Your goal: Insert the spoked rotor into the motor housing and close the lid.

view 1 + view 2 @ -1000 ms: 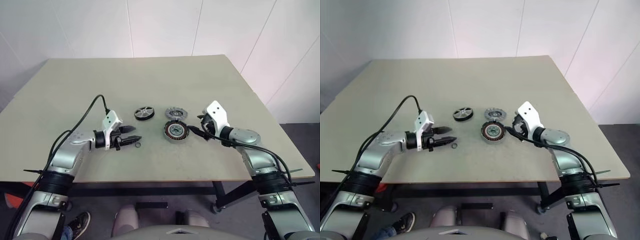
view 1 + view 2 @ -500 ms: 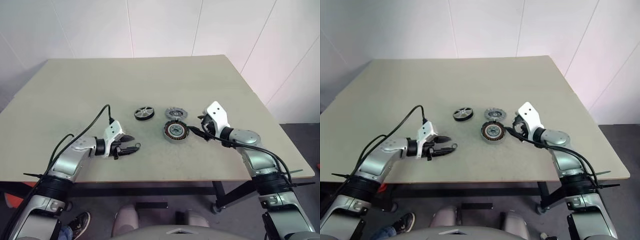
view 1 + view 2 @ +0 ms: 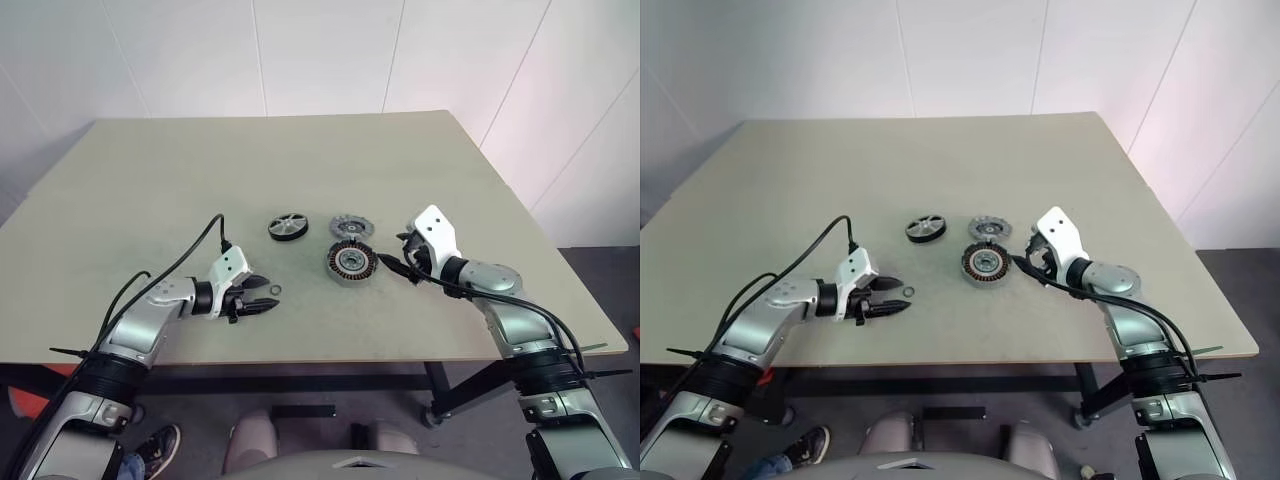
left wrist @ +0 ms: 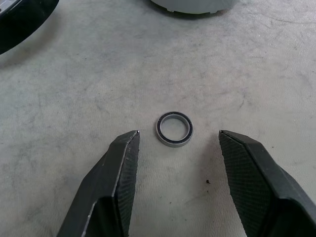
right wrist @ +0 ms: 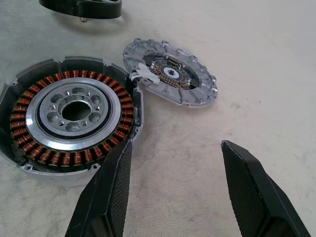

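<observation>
Left gripper (image 4: pixel 177 148) is down low over the table (image 3: pixel 150 180), fingers (image 4: pixel 121 168) apart and nothing between them but a tiny black ring (image 4: pixel 174 129), which lies flat on the surface just ahead of the tips, untouched. That ring isn't the part the job wants. The rotor (image 3: pixel 288 226) lies flat further out on the table, beyond the left gripper and a little toward the middle, with bare tabletop between the two. It's a flat wheel, axis straight up, so no long side to line up on; a grip would likely go across the black rim. Right gripper (image 5: pixel 173 168) sits just beside the housing (image 5: pixel 74 113), fingers spread and empty, the housing open-side up with its copper windings showing. The lid (image 5: pixel 170 71) lies flat just behind the housing, its edge touching the housing's rim or very nearly so. Which arm is nearer the rotor? The left, I'd say: the rotor is on its side of the housing with a clear path, while the right would have to reach across the housing. So the reach that counts runs forward and slightly inward from the left fingertips.
</observation>
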Robot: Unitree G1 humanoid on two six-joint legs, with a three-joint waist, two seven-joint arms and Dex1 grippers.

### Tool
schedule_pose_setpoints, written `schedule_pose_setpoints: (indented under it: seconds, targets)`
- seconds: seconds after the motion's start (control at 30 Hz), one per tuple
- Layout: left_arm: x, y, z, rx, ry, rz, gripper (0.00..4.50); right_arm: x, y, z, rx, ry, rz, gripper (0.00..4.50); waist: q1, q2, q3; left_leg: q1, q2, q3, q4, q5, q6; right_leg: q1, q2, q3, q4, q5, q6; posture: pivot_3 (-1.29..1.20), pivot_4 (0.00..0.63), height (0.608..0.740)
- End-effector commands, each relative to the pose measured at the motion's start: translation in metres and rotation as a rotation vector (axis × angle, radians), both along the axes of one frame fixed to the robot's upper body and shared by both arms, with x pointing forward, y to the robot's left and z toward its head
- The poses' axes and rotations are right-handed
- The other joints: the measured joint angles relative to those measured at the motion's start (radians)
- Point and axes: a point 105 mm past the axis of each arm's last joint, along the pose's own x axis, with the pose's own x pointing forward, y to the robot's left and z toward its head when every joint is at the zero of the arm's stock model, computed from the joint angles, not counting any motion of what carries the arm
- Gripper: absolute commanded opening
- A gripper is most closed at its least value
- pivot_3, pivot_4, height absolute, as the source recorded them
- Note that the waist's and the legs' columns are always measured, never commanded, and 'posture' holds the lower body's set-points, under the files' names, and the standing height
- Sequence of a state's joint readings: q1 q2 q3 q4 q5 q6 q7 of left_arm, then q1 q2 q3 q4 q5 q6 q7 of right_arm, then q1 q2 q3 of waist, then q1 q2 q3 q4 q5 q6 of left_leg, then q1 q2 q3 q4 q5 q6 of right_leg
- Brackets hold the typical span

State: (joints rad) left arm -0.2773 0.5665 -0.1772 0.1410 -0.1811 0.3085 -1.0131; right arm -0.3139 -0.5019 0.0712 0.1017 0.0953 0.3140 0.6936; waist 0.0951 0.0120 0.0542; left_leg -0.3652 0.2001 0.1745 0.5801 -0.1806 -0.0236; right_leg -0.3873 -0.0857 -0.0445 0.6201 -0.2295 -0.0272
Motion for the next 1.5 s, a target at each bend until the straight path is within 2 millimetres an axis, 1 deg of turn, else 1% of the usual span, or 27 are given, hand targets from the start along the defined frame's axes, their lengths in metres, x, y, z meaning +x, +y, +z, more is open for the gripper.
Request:
schedule_pose_setpoints:
  seconds: [0.03,0.3,0.37,0.43,0.57,0.63,0.67,0.8,0.83,0.9,1.1,1.2,1.3,1.4,1.5]
  targets:
    - [0.0,0.005,-0.003,0.025,0.0,0.024,2.14,0.004,0.003,0.012,0.005,-0.045,0.01,3.25,-0.001,0.0,0.0,0.0,0.0,0.0,0.0,0.0,0.0,0.0,0.0,0.0,0.0,0.0,0.0,0.0,0.0,0.74]
    - [0.001,0.005,-0.007,0.019,0.01,0.036,2.14,0.006,0.002,0.014,0.004,-0.051,0.008,3.25,0.0,0.0,0.0,0.0,0.0,0.0,0.0,0.0,0.0,0.0,0.0,0.0,0.0,0.0,0.0,0.0,0.0,0.74]
    - [0.001,0.004,-0.007,0.014,0.013,0.037,1.78,0.006,0.002,0.014,0.003,-0.051,0.007,3.25,0.0,0.0,0.0,0.0,0.0,0.0,0.0,0.0,0.0,0.0,0.0,0.0,0.0,0.0,0.0,0.0,0.0,0.74]
    - [0.003,0.005,-0.007,0.027,0.001,0.042,1.29,0.006,0.002,0.015,0.003,-0.052,0.005,3.25,-0.001,0.0,0.0,0.001,0.0,0.0,0.0,0.0,0.0,0.0,0.0,0.0,0.0,0.0,0.0,0.0,0.0,0.74]
    - [0.006,0.004,-0.007,0.008,0.005,0.066,1.29,0.006,0.001,0.015,0.005,-0.056,0.001,3.25,0.0,0.0,0.0,0.0,0.0,0.0,-0.001,0.0,0.0,0.0,0.0,0.0,0.0,0.0,0.0,0.0,0.0,0.74]
    - [0.006,0.004,-0.008,0.005,0.009,0.063,0.95,0.006,0.002,0.016,0.009,-0.057,0.0,3.25,0.0,0.0,0.0,0.0,0.0,0.0,-0.001,0.0,0.0,0.0,0.0,0.0,0.0,0.0,0.0,0.0,0.0,0.74]
    - [0.005,0.004,-0.008,0.007,0.01,0.06,0.71,0.006,0.002,0.016,0.01,-0.057,0.0,3.25,0.0,0.0,0.0,0.0,0.0,0.0,-0.001,0.0,0.0,0.0,0.0,0.0,0.0,0.0,0.0,0.0,0.0,0.74]
    - [0.006,0.004,-0.008,-0.007,0.013,0.062,0.71,0.006,0.002,0.016,0.011,-0.058,0.0,3.25,0.0,0.0,0.0,0.001,-0.001,0.0,-0.001,0.0,0.0,0.001,0.0,0.0,0.0,0.0,0.0,0.0,0.0,0.74]
    - [0.007,0.005,-0.007,-0.014,0.013,0.063,0.36,0.006,0.002,0.016,0.011,-0.059,0.0,3.25,0.0,0.0,0.0,0.001,-0.001,0.0,-0.001,0.0,0.0,0.001,0.0,0.0,0.0,0.0,0.0,0.0,0.0,0.74]
    - [0.01,0.006,-0.005,-0.012,-0.006,0.077,0.03,0.007,0.002,0.016,0.011,-0.06,-0.001,3.25,0.0,0.0,0.0,0.0,0.0,0.0,-0.001,0.0,0.0,0.0,0.0,0.0,0.0,0.0,0.0,0.0,0.0,0.74]
    - [0.019,0.007,0.014,-0.133,0.001,0.144,0.03,0.007,0.004,0.016,0.012,-0.061,0.003,3.25,0.001,0.0,0.0,0.0,0.0,0.0,-0.001,0.0,0.0,0.0,0.0,0.0,-0.001,0.0,0.0,0.0,0.0,0.74]
    - [0.021,0.013,0.021,-0.154,0.0,0.162,0.03,0.007,0.005,0.015,0.012,-0.058,0.004,3.25,0.0,0.0,0.0,-0.001,0.0,0.0,-0.001,0.0,0.0,0.0,0.0,0.0,-0.001,0.0,0.0,0.0,0.0,0.74]
    - [0.02,0.016,0.023,-0.154,0.002,0.162,0.03,0.007,0.005,0.014,0.011,-0.056,0.005,3.25,0.0,0.0,0.0,-0.001,0.0,0.0,-0.001,0.0,0.0,-0.001,0.0,0.0,-0.001,0.0,0.0,0.0,0.0,0.74]
    - [0.015,0.01,0.026,-0.162,-0.001,0.093,0.03,0.007,0.006,0.013,0.013,-0.056,0.006,3.25,0.0,0.0,0.0,-0.002,0.0,0.0,-0.001,0.0,0.0,-0.001,0.0,0.0,-0.001,0.0,0.0,0.0,0.0,0.74]
    - [0.013,0.006,0.027,-0.136,-0.016,0.037,0.58,0.008,0.006,0.014,0.013,-0.057,0.005,3.25,0.0,0.0,0.0,-0.002,0.0,0.0,-0.001,0.0,0.0,-0.001,0.0,0.0,-0.001,0.0,0.0,0.0,0.0,0.74]
